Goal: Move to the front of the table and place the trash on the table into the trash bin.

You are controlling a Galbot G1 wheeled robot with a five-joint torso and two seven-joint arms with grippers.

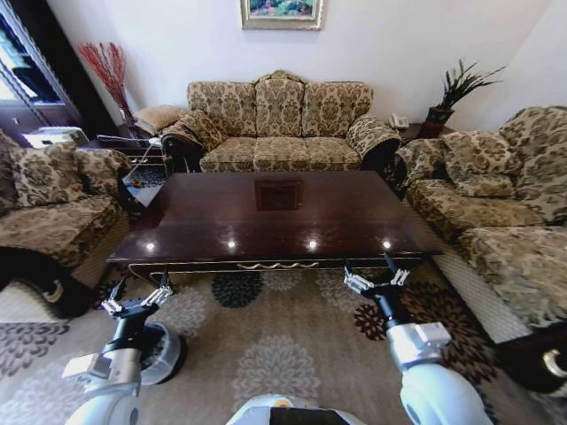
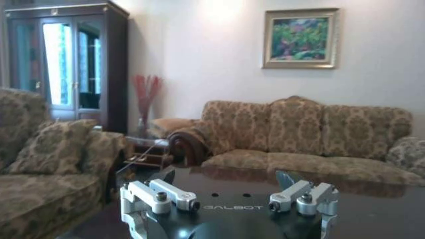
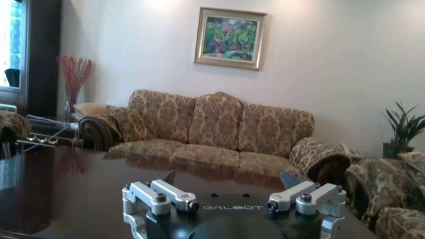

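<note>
Head view. Dark glossy table point(image 1: 266, 221) straight ahead, long side toward the robot, pale scroll carving on the near apron, inlaid square at centre. Top bare apart from 4 light reflections near the front edge. Trash bin point(image 1: 158, 352) on the patterned carpet point(image 1: 275, 336) at near left, short of the table's near-left corner, partly hidden behind the left arm. Left gripper point(image 1: 137, 300) held low in front of the table's near-left corner, fingers spread, pinching nothing. Right gripper point(image 1: 376, 278) just before the near-right stretch of the table edge, fingers likewise spread and empty. 3-seat floral sofa point(image 1: 282, 124) beyond the far side of the table, armchair point(image 1: 53, 208) to the left, another sofa point(image 1: 496, 212) to the right. Framed painting point(image 1: 282, 12) on the far wall, red dried stems point(image 1: 108, 66) far left, potted plant point(image 1: 452, 93) far right.

Left wrist view. Left gripper point(image 2: 229, 199) short of the table's near edge, 2 fingers set wide apart, nothing between them. Tall dark cabinet point(image 2: 66, 59) and red stems point(image 2: 147, 94) far left, sofa point(image 2: 305, 134) and painting point(image 2: 300, 38) behind.

Right wrist view. Right gripper point(image 3: 232, 198) just in front of the table's near edge, fingers apart, empty. Sofa point(image 3: 212, 129), painting point(image 3: 230, 38), plant point(image 3: 401, 129) beyond.
</note>
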